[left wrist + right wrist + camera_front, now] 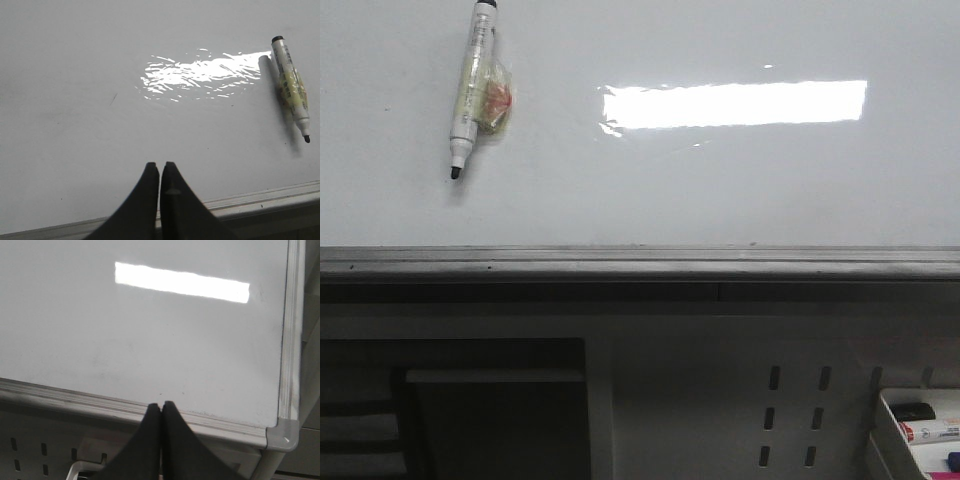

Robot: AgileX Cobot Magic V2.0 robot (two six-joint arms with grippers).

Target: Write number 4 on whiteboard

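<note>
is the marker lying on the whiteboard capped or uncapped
Uncapped. The marker lies flat on the whiteboard with its dark tip bare; no cap shows.

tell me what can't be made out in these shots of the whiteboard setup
- Marker label: print too small and blurred in the front view and the left wrist view.
- Marker cap end: cut off by the front view's top edge.
- Tray contents: cut off by the front view's corner.
- Whiteboard: glare hides that patch in all views.
- Left gripper and right gripper: absent from the front view.
</note>
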